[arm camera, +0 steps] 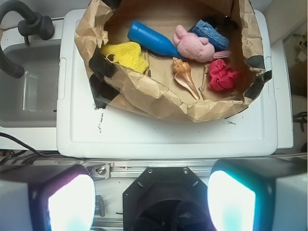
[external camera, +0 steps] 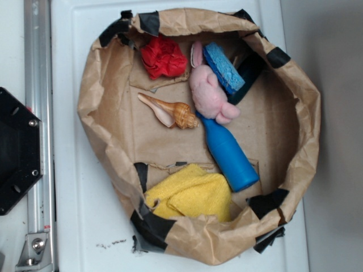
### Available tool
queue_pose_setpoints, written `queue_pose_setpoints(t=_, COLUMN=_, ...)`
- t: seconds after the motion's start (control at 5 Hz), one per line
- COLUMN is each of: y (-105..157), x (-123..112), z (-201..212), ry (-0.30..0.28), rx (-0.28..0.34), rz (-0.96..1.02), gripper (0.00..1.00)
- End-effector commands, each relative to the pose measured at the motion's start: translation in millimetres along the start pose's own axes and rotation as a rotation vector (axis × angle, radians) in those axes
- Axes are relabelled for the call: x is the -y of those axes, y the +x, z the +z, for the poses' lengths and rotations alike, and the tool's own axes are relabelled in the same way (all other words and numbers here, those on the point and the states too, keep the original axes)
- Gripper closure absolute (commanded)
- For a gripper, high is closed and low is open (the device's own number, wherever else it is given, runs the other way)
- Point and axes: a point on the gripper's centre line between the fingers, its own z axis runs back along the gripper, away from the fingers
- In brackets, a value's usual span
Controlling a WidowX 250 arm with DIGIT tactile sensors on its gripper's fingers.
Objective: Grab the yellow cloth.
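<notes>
- Nearest my wrist camera are the pincer's (arm camera: 151,202) two fingers (arm camera: 72,202), blurred and wide apart at the bottom edge, with nothing between them; below them sits the black arm base (arm camera: 166,192).
- The pincer hangs well back from the paper bag (arm camera: 159,98), so I judge the reach has not begun.
- The yellow cloth (external camera: 193,195) lies bunched in the bag's near-left corner in the wrist view, just beside the blue bottle (external camera: 228,153).
- The bag's taped, rolled-down walls corral the clutter: pink plush toy (external camera: 209,93), blue sponge (external camera: 223,67), seashell (external camera: 170,110), red fabric wad (external camera: 163,56).
- The bag rests on the white bench (arm camera: 159,137).
- I can read no labels or writing anywhere.
</notes>
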Motion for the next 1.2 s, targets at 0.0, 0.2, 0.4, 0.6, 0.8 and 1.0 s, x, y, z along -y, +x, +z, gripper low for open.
queue_pose_setpoints(t=0.0, y=0.0, x=0.0, z=0.0, ry=0.000, rx=0.000, rz=0.000, gripper=0.00)
queue_pose_setpoints(t=0.2, y=44.8, x=-31.3, z=-54.4, ry=0.062, rx=-0.092, rz=0.196, gripper=0.00)
queue_pose_setpoints(t=0.4, y=92.0, x=-41.5, z=-83.8, ry=0.055, rx=-0.049, rz=0.258, gripper=0.00)
queue_pose_setpoints(t=0.6, y=112.1, x=-47.6, z=-96.8, ry=0.018, rx=-0.023, rz=0.403, gripper=0.00)
queue_pose_setpoints(t=0.8, y=116.1, x=-42.4, z=-124.6, ry=-0.105, rx=-0.073, rz=0.517, gripper=0.00)
queue_pose_setpoints(t=1.0, y=113.5, x=-18.0, z=-157.8, ry=-0.174, rx=-0.188, rz=0.554, gripper=0.00)
